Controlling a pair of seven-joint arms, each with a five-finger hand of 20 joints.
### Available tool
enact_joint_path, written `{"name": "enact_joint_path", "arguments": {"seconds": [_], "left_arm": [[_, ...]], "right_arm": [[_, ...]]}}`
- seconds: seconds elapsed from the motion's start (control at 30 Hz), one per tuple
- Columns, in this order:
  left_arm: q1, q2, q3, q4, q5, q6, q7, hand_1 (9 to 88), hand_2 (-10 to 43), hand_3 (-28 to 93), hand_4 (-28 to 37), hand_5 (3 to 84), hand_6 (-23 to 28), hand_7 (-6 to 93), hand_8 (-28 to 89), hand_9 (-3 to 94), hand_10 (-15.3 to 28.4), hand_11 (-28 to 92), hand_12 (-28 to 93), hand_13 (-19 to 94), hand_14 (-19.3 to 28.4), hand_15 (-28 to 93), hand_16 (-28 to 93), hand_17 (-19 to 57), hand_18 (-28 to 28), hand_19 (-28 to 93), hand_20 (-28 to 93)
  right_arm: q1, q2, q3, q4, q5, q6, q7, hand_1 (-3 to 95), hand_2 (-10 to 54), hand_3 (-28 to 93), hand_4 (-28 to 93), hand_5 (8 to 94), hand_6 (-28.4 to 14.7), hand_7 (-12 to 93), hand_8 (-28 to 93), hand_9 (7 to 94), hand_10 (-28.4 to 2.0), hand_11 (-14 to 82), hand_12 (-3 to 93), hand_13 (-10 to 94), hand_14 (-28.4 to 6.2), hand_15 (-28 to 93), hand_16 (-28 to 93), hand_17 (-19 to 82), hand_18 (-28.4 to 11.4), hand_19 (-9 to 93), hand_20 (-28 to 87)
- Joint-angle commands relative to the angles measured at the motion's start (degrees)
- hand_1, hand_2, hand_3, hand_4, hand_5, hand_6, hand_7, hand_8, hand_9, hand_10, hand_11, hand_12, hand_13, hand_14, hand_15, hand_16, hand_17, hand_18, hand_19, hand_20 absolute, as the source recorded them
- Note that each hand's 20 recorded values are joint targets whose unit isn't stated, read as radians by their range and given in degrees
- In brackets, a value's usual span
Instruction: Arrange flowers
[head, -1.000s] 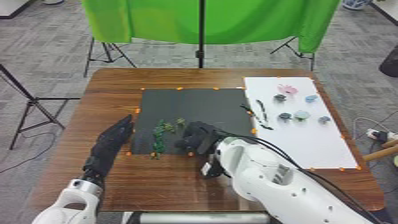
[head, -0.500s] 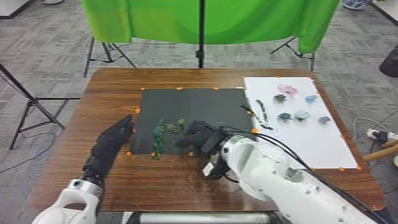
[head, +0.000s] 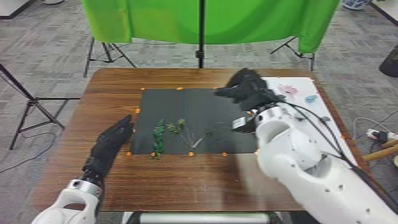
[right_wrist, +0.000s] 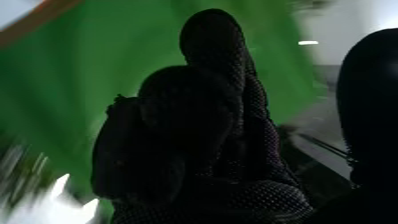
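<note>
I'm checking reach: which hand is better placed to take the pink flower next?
Probably the right hand: it is near the pink flower, while the left hand is left of the black mat.

Gray patterned carpet (head: 53, 52) spreads around a brown wooden table (head: 204, 187). Beyond the table's far edge, a bright green cloth (head: 155, 20) hangs behind a slim black pole (head: 202, 30). A black tripod stand (head: 34, 100) stands on the left.
</note>
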Motion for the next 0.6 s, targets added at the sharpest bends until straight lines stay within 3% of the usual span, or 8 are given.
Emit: {"name": "enact_joint_path", "arguments": {"seconds": [0.03,0.43,0.6], "left_arm": [[1.72,-0.61,-0.16,0.24,0.22,-0.58,-1.61,25.5,-2.0,62,-20.4,32.1,4.3,0.3,-3,29.6,10.2,3,15,22,13.5,4,4,0.0,10.3,0,15],[1.8,-0.87,-0.27,0.11,0.44,-1.07,-1.55,25.5,-2.1,62,-20.2,32.1,4.4,0.3,-3,29.6,10.3,3,15,22,13.5,4,4,-0.1,10.4,0,15],[1.24,-0.73,-0.11,0.34,0.47,-1.38,-2.16,25.5,-2.1,62,-20.3,32.1,4.4,0.2,-3,29.6,10.3,3,15,22,13.5,4,4,-0.1,10.4,0,15]], "right_arm": [[-0.44,5.07,3.12,7.26,-0.08,-8.28,2.85,29.3,-9.5,56,-16,67.8,-6.2,11,-5,84.7,-13.7,37.2,28.4,92,-4.5,53,33,65,-10.4,93,50],[1.38,3.56,-2.45,13.43,-2.09,-13.12,3.46,28.2,-9.5,52,-20,67.4,-8.3,10,-4,83.9,-14.5,39.7,28.6,92,-4.1,54,32,67,-9.0,93,48],[2.39,3.42,-6.05,15.0,-7.25,-16.9,3.7,29.2,-9.5,51,-22,68.9,-9.0,10,-4,84.4,-14.7,40.2,28.0,93,-3.9,53,32,68,-7.7,93,45]]}}
